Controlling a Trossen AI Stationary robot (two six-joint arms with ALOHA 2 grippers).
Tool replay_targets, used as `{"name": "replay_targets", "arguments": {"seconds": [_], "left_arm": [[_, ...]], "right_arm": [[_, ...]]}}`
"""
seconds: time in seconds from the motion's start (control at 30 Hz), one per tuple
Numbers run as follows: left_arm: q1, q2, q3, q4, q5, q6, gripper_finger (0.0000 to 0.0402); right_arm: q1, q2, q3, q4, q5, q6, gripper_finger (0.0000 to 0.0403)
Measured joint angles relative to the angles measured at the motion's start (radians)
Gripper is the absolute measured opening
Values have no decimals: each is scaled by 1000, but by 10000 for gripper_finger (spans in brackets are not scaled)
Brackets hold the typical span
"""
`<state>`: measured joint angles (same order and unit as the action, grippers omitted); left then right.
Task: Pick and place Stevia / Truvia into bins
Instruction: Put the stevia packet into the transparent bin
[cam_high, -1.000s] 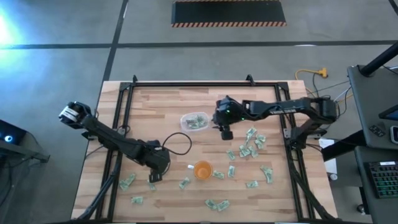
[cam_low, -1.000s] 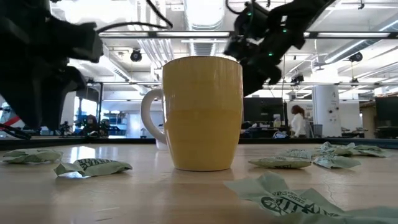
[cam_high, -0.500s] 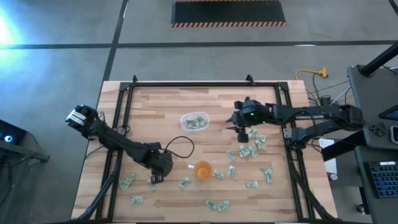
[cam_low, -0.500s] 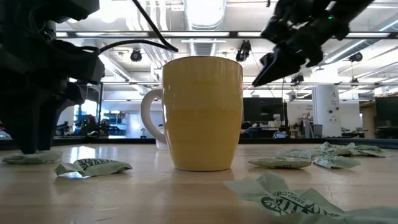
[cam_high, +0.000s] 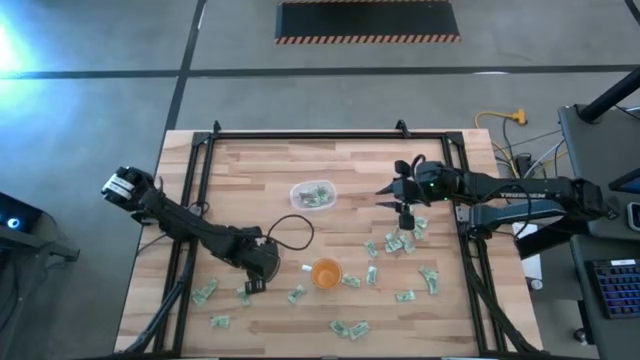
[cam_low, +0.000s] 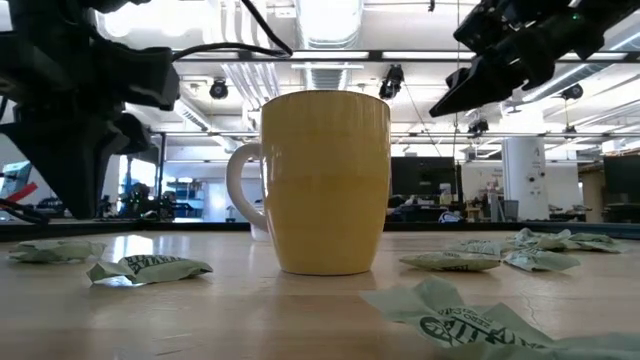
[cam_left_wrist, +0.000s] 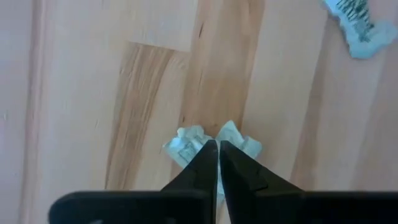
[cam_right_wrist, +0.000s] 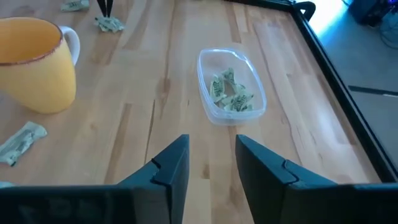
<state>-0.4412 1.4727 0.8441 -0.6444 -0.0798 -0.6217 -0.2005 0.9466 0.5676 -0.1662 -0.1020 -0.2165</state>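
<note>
A crumpled pale green and white paper sachet (cam_left_wrist: 211, 140) lies on the light wooden surface (cam_high: 260, 170), just below the left gripper (cam_left_wrist: 218, 148)'s pressed-together fingers. More sachets sit in the small clear plastic tub (cam_right_wrist: 231, 86). The right gripper (cam_right_wrist: 212, 157) hovers, fingers spread, holding nothing.

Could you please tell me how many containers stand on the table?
2: the clear tub near the middle of the table, and the orange cup apart from it, nearer the left hand. None seems hidden.
</note>
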Motion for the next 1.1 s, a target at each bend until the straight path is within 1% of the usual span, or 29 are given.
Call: {"name": "replay_targets", "arguments": {"seconds": [0.17, 0.23, 0.33, 0.57, 0.7, 0.87, 1.1], "left_arm": [[2, 0, 0, -1, 0, -1, 5], [2, 0, -1, -2, 0, -1, 12], [2, 0, -1, -2, 0, -1, 40], [2, -1, -11, 0, 0, -2, 128], [2, -1, -32, 14, 0, -2, 151], [2, -1, -47, 35, 1, -1, 145], [2, 1, -66, 41, 17, -9, 92]], "right_arm": [[0, 0, -14, -2, 0, 0, 119], [0, 10, -14, -1, 0, 0, 121], [0, 22, -14, -1, 0, 0, 123], [0, 25, -14, 12, -1, 1, 116], [0, 25, -14, 19, -2, 3, 114], [0, 25, -14, 19, -2, 4, 117], [0, 25, -13, 24, -2, 4, 113]]}}
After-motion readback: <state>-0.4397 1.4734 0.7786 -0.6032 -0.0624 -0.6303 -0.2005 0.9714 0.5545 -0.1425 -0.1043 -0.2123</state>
